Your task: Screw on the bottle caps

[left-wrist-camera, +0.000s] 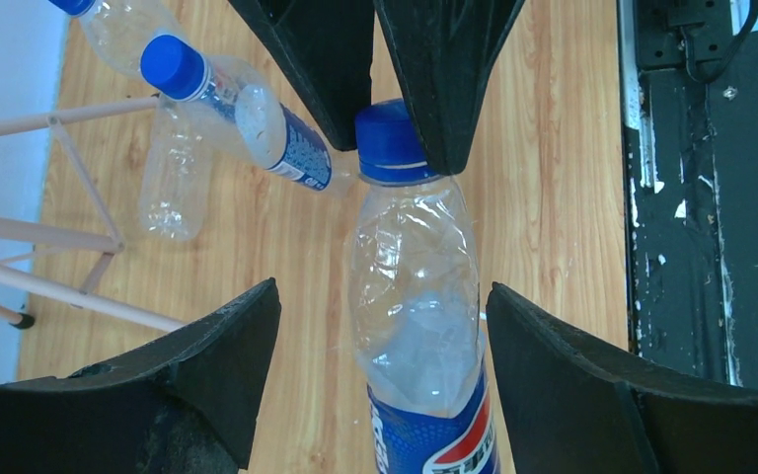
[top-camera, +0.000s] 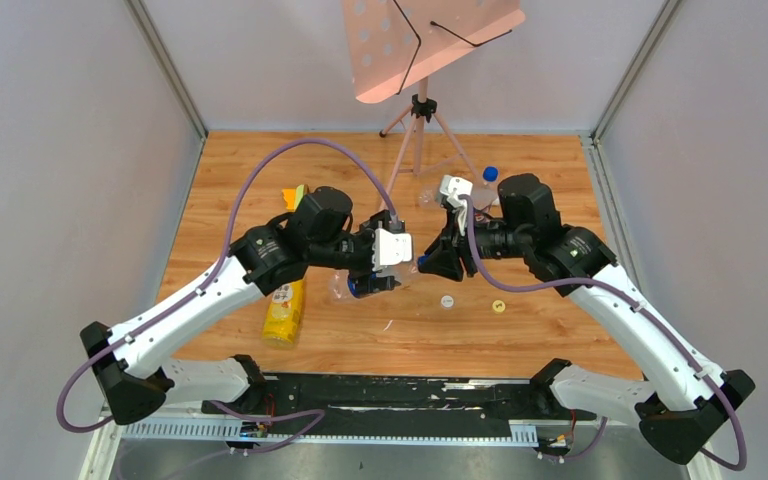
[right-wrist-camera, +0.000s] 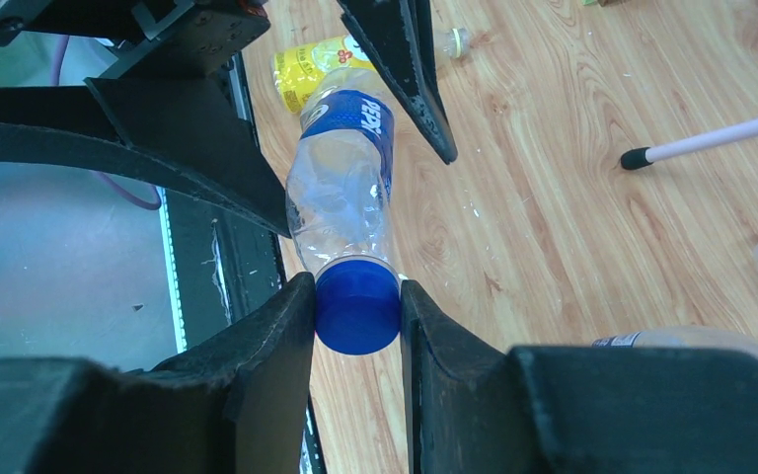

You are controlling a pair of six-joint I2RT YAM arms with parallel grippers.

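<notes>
**Item 1. My R pincer** (right-wrist-camera: 355, 296): pressed together on the blue cap (right-wrist-camera: 357, 308), one finger on each side of its rim. The cap sits on the neck of item 3.

**Item 2. My L pincer** (left-wrist-camera: 383, 286): spread, fingers (left-wrist-camera: 212, 380) straddling the body of item 3. There's a plain gap on one side. The other finger is just beside the plastic; contact can't be told.

**Item 3. Clear bottle** (left-wrist-camera: 415, 296): crumpled, blue label w/ red-white logo. It lies horizontal btw my two pincers, cap end toward R, label end toward L. In the top view it is mid-desk, toward the near side. It hangs above the wood.

**Item 4. Yellow bottle** (top-camera: 285, 310): on its side on the desk (top-camera: 560, 200), beside my L forearm, near the front edge.

**Item 5. White cap** (top-camera: 447, 300) **& yellow cap** (top-camera: 499, 306): loose on the desk, near each other, apart from every bottle, on the near side of my R pincer.

**Item 6. Far-side stock:** capped bottle (left-wrist-camera: 257, 118), clear w/ blue label and blue top. Corner bottle (left-wrist-camera: 118, 25), also blue-topped, cut off by the frame. Bare bottle (left-wrist-camera: 173, 173), clear, lying by the tripod legs, neck end hidden.

**Item 7. Music stand** (top-camera: 430, 40): pink, tripod at far centre of the desk.
</notes>
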